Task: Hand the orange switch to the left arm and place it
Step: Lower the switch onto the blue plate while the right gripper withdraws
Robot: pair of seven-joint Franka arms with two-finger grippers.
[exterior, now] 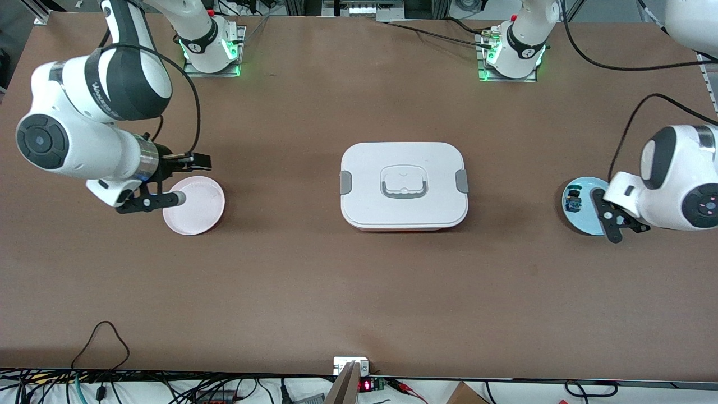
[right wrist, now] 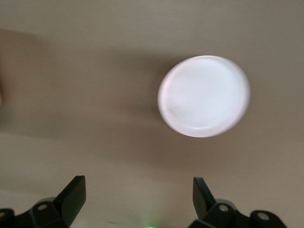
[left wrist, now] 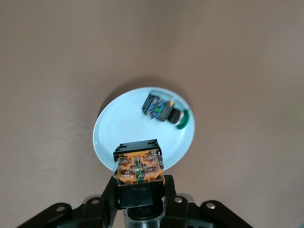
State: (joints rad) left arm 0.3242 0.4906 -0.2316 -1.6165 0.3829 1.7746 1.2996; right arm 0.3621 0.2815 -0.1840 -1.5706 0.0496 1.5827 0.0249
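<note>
On the brown table, the box sat mid-table. The left gripper clamped the orange switch above the blue plate, its button end hidden. The right gripper hung spread beside the pink plate.

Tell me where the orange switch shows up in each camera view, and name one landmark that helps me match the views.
Front view: not visible; the left gripper over the light blue plate hides it.
Left wrist view: the orange switch is clamped between the left gripper's fingers, above the plate's edge.
Right wrist view: not in it; only the pink plate and the open right gripper.
Shared landmark: the light blue plate, with the blue-green switch on it.
</note>
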